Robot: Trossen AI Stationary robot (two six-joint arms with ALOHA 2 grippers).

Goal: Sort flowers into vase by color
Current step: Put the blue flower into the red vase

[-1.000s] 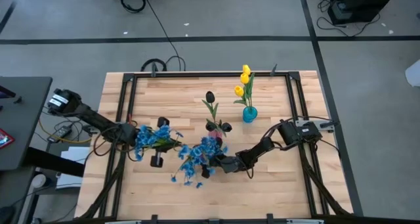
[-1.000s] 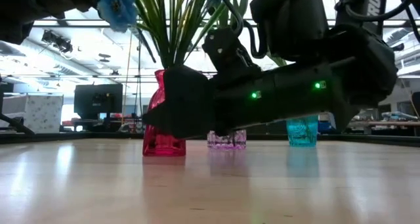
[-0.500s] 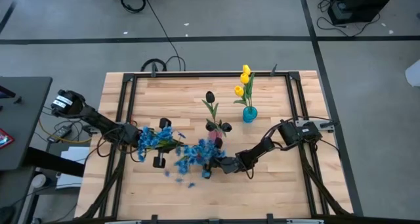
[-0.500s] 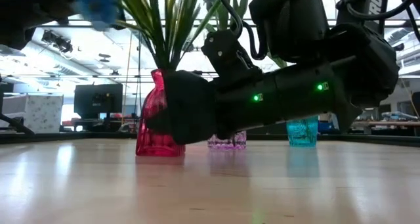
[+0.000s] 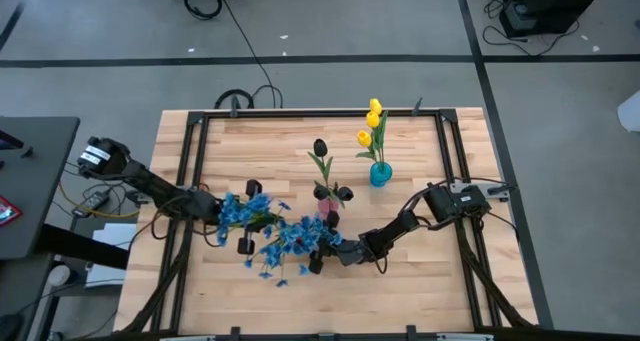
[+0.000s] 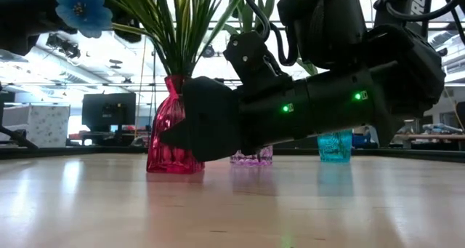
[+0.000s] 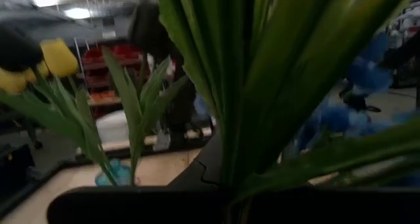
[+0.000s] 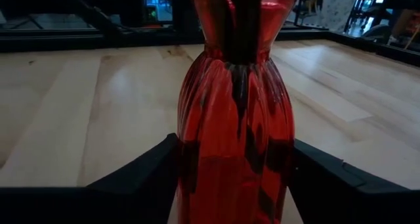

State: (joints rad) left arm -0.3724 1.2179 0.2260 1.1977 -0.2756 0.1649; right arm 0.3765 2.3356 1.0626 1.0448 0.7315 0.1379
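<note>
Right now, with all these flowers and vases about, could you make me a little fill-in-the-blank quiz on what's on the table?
1. The right gripper has a finger on each side of the ____ vase.
2. The stems in the teal vase carry ____ tulip buds.
3. The left gripper is shut on a bunch of ____ blossoms.
4. The dark tulips stand in the ____ of the three vases.

Missing words: red; yellow; blue; middle
</note>
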